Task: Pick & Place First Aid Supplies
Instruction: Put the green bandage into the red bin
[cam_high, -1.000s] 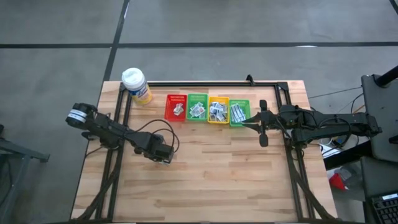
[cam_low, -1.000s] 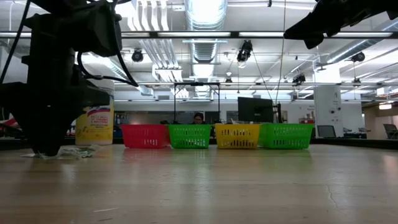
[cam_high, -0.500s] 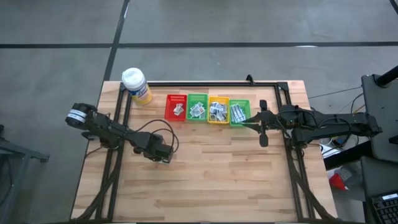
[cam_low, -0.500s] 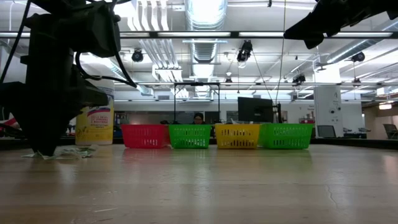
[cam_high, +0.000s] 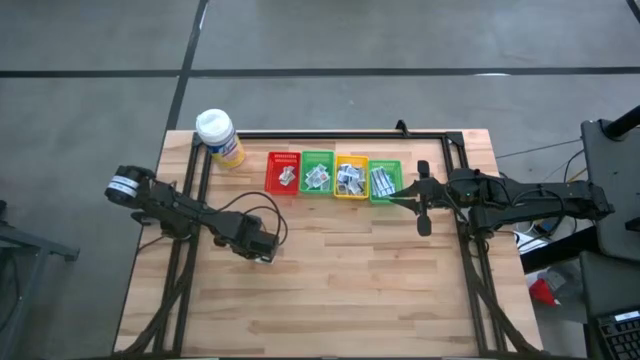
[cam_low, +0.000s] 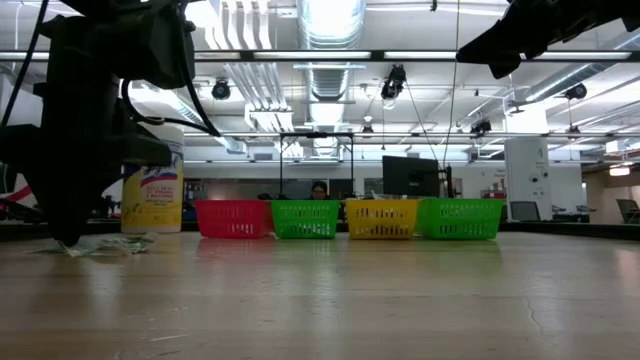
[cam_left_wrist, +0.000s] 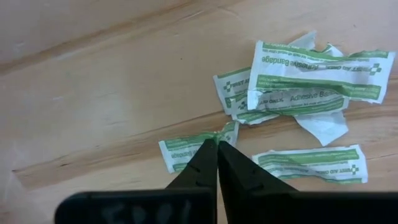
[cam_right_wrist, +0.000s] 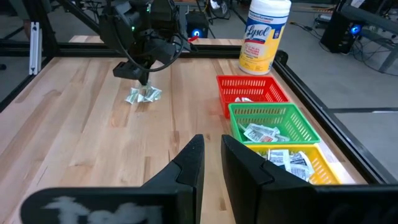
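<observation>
Baskets: four, red (cam_high: 283, 172), green (cam_high: 318, 172), yellow (cam_high: 350, 177), green (cam_high: 385, 180)
Bottle (cam_right_wrist: 265, 34): "Lysol"
Loose packets (cam_left_wrist: 314, 65): about five, "Adhesive Bandage"
Left gripper (cam_left_wrist: 217, 144): pinched closed on a green-print packet (cam_left_wrist: 186, 149)
Right gripper (cam_right_wrist: 211, 152): slightly parted, empty

Four baskets stand side by side in a row near the table's (cam_high: 330, 290) far edge: red basket (cam_high: 283, 173), green basket (cam_high: 318, 172), yellow basket (cam_high: 351, 177), second green basket (cam_high: 385, 181). A yellow wipes bottle (cam_high: 219, 138) stands apart beside the red one. The near half of the tabletop lies bare. A loose heap of bandage packets (cam_left_wrist: 298, 87) lies left of centre.
</observation>
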